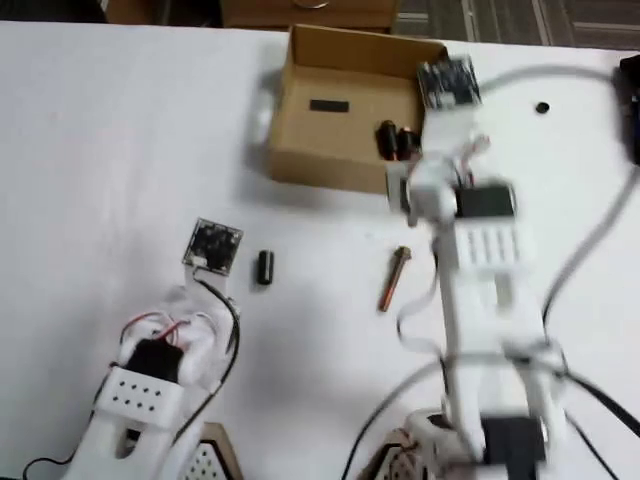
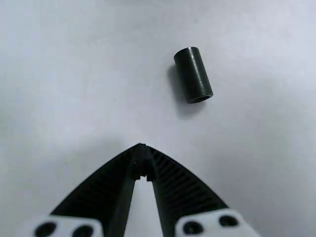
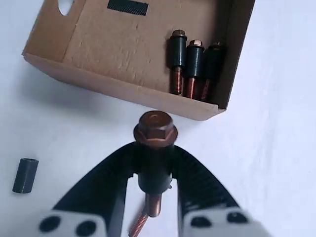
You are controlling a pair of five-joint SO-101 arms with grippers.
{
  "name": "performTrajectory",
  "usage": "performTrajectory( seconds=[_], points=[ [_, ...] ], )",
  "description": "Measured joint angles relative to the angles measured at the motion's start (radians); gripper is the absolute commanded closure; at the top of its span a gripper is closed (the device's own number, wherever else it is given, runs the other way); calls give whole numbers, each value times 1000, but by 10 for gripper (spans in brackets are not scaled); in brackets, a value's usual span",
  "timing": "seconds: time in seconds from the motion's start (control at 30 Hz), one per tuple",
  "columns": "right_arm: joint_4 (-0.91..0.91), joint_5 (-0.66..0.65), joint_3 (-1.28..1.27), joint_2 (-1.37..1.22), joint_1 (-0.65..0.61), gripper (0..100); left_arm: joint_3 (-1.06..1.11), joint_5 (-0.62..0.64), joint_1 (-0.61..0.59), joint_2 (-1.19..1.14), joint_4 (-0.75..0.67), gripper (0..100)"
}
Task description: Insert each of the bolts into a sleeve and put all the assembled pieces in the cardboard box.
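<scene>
Right wrist view: three assembled pieces (image 3: pixel 192 61) are seen lying in the cardboard box (image 3: pixel 123 44), against one wall. A fourth sleeved bolt (image 3: pixel 155 132) is pinched in the jaws of the right gripper (image 3: pixel 154 174), just short of the box. One loose bolt (image 1: pixel 394 279) and one sleeve (image 2: pixel 193 75) are left on the bench (image 1: pixel 100 150). The left gripper (image 2: pixel 142 170), jaws pressed together, is held near that sleeve. One assembly and two deposits are judged to remain.

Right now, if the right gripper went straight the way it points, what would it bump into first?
Most likely the box: its near wall stands right ahead of the right gripper and the bolt it holds. It might be high enough to pass over; depth is unclear.
</scene>
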State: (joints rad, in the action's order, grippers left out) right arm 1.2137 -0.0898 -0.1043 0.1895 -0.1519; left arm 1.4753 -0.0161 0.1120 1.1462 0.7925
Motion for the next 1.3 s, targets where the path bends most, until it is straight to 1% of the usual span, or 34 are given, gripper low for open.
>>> performTrajectory(
  seconds=[0.13, 0.2, 0.33, 0.5, 0.63, 0.87, 0.93, 1.17, 1.3],
  points=[
    [77, -6, 324, -284, 0, 979, 11, 0, -8, 0, -9, 979],
    [97, -31, 479, -413, 0, 979, 15, 0, -8, 0, -12, 979],
    [146, -58, 752, -647, 0, 979, 17, 0, -40, 0, -20, 979],
    [169, -86, 1028, -898, 0, 979, 17, 0, -46, 0, -23, 979],
    [169, -86, 1192, -1056, 2, 979, 17, 0, -46, 0, -23, 979],
    [167, -87, 1372, -1252, -9, 979, 17, 0, -44, 0, -23, 979],
    [141, -87, 1396, -1292, -18, 979, 17, 0, -44, 0, -23, 979],
    [61, -87, 1402, -1329, -38, 979, 17, 0, -44, 0, -23, 979],
    [44, -87, 1402, -1329, -32, 978, 17, 0, -44, 0, -23, 979]
  ],
)
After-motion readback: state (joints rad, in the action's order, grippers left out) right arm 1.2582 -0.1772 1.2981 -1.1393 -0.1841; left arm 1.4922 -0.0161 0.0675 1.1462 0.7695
